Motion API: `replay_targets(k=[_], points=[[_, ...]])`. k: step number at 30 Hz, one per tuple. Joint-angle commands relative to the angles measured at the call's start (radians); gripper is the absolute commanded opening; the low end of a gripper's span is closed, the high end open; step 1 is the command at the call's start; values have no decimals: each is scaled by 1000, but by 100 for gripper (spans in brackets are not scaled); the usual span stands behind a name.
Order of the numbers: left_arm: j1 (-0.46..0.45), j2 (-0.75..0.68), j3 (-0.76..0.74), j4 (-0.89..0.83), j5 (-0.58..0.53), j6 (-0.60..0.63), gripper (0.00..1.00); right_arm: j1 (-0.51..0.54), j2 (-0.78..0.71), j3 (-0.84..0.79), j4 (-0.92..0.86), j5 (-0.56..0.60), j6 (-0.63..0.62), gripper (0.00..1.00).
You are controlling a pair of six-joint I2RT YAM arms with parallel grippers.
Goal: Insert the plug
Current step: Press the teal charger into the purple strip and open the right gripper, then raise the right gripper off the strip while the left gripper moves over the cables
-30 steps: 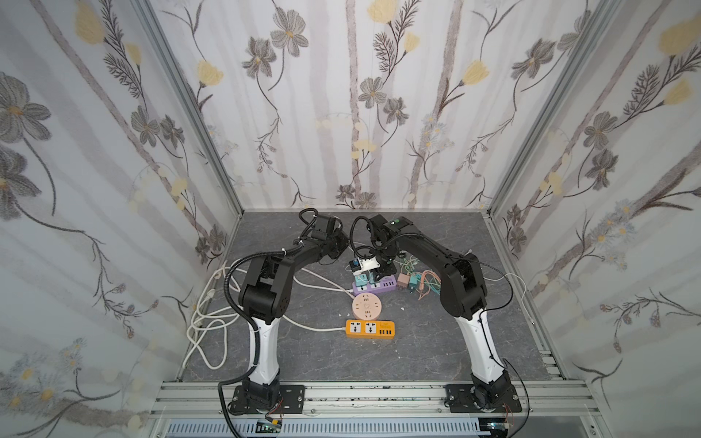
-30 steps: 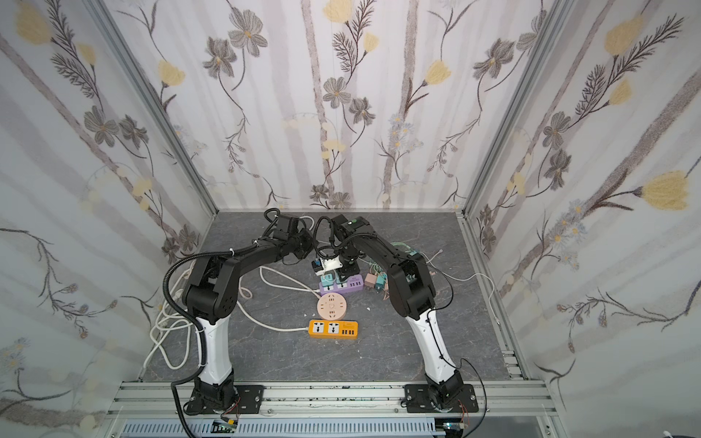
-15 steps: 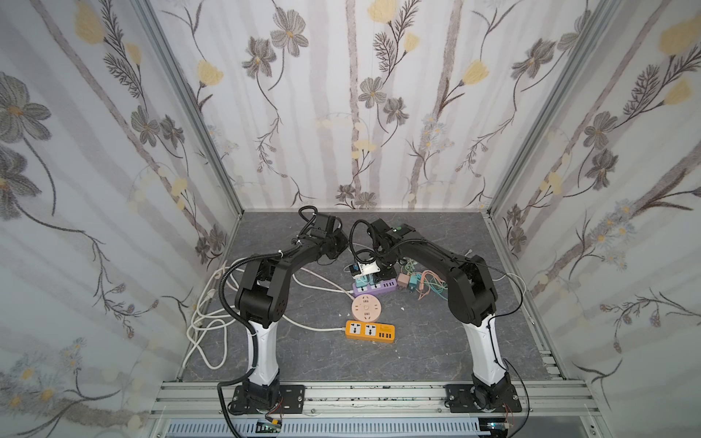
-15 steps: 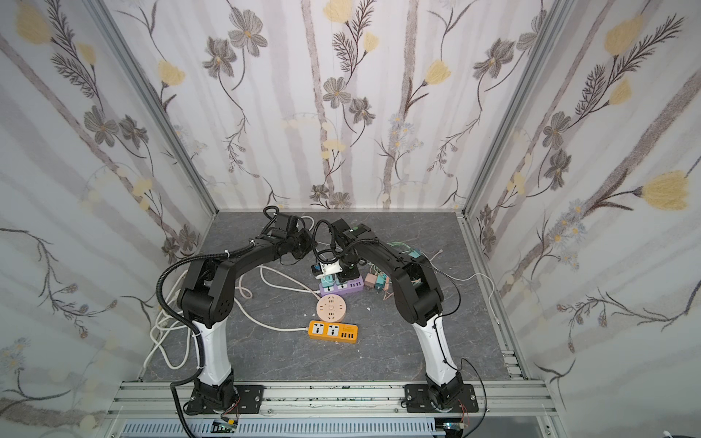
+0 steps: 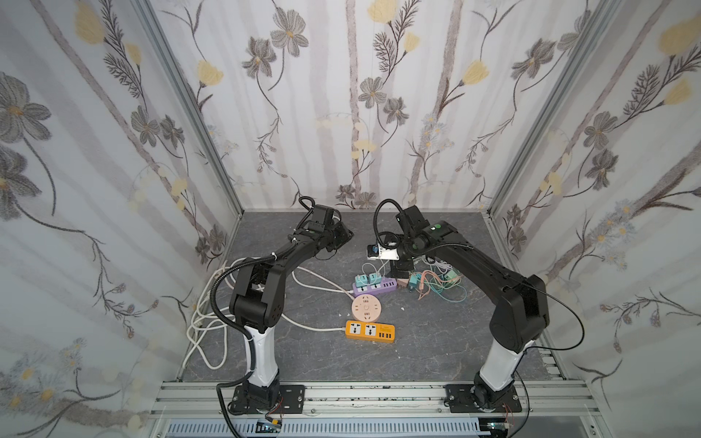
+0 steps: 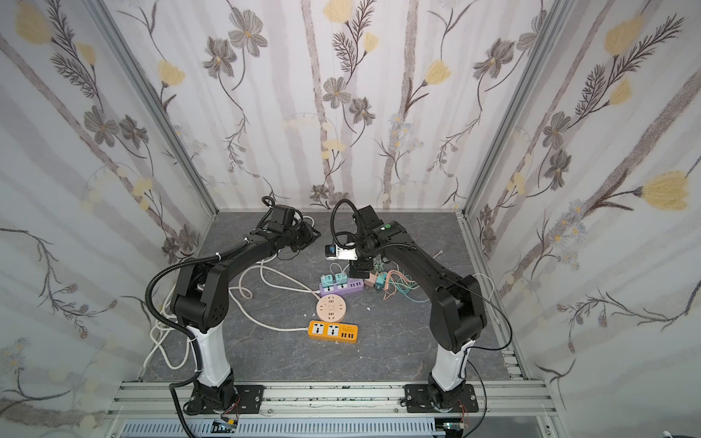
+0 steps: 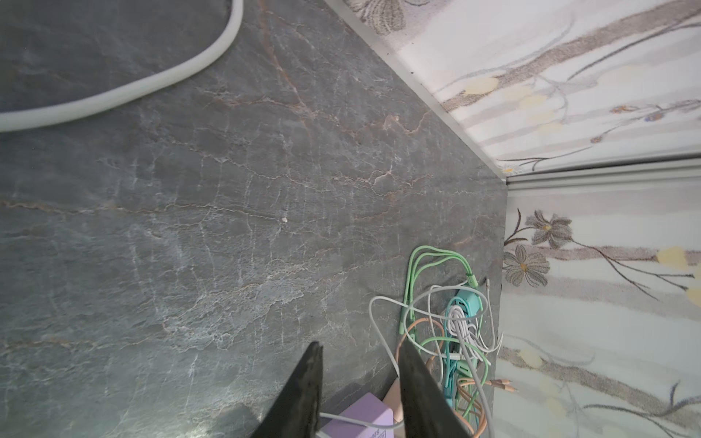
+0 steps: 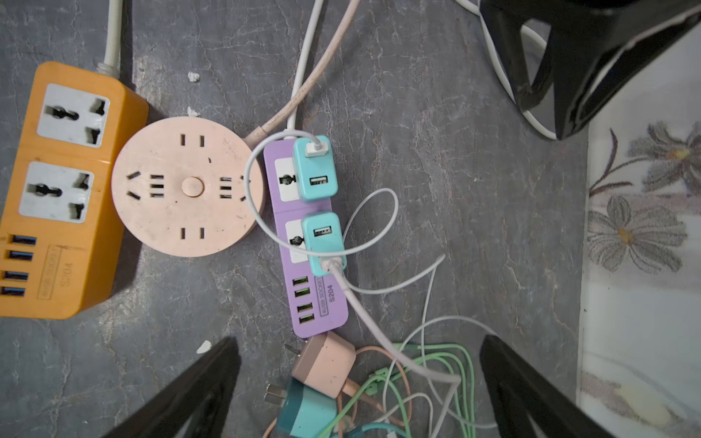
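Two teal chargers (image 8: 316,172), apparently, in purple strip (image 8: 337,314)

Three walls (image 5: 341,113) are pale, printed with grey and yellow flowers. The floor (image 5: 436,341) is dark grey, like veined stone. Aluminium posts (image 5: 194,113) stand in both back corners; an aluminium rail (image 5: 379,394) crosses the front.

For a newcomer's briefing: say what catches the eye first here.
At the centre, a purple power strip carries two teal chargers, in a row with a round pink socket and an orange power strip. A tangle of green and white cables lies at the purple strip's end.
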Motion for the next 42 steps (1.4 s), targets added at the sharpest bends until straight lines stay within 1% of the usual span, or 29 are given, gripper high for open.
replay_targets(k=[1,2,3,5,7,8,9,10,11,13,14,17,19,22,26,28,30,33,34,35,36,37,39,40,41,42], points=[[-9,-30,7,-7,17,120,41,-56,-127,-116,250,-103,233,99],[-16,-35,14,-18,14,151,45,-77,-165,-162,329,-107,326,99],[-31,-41,24,-34,2,200,50,-105,-211,-218,426,-106,452,99],[-77,-57,46,-70,-58,317,61,-174,-283,-324,613,-121,709,99],[-145,-58,73,-99,-136,485,72,-252,-358,-435,805,-42,1019,99],[-174,-53,88,-109,-160,558,76,-284,-374,-466,847,-5,1107,99],[-207,-43,108,-118,-173,636,79,-317,-390,-495,869,52,1222,99],[-235,-22,138,-140,-172,702,82,-348,-400,-514,868,102,1311,99],[-256,0,174,-171,-173,754,84,-375,-407,-530,867,128,1376,99],[-299,77,303,-286,-176,830,85,-433,-415,-568,875,144,1496,99],[-318,124,378,-352,-189,852,85,-454,-417,-584,877,153,1538,99],[-360,262,585,-512,-257,912,85,-493,-411,-597,858,158,1601,99],[-385,339,694,-579,-306,955,84,-502,-399,-597,841,138,1597,99],[-414,446,844,-661,-377,1006,82,-508,-366,-585,806,77,1582,99],[-435,565,1017,-769,-432,1040,81,-511,-330,-551,757,29,1559,99],[-442,611,1069,-806,-463,1058,80,-511,-321,-547,764,10,1554,99],[-449,631,1081,-821,-496,1075,77,-511,-310,-540,767,-12,1547,98],[-452,647,1080,-826,-545,1084,69,-511,-298,-521,750,-46,1547,97],[-452,647,1080,-830,-554,1087,66,-511,-271,-515,743,-55,1547,97],[-452,648,1078,-832,-560,1088,63,-511,-263,-514,741,-60,1550,97],[-452,648,1078,-833,-564,1088,56,-511,-258,-512,742,-68,1553,97],[-452,645,1078,-833,-568,1087,45,-511,-256,-512,744,-74,1555,97],[-452,633,1078,-828,-560,1076,19,-511,-250,-510,744,-87,1556,96],[-451,621,1078,-820,-551,1066,8,-511,-247,-507,743,-94,1553,96],[-451,609,1076,-810,-546,1053,2,-511,-244,-504,738,-101,1549,96],[-449,592,1067,-793,-541,1038,0,-511,-241,-498,732,-108,1541,95]])
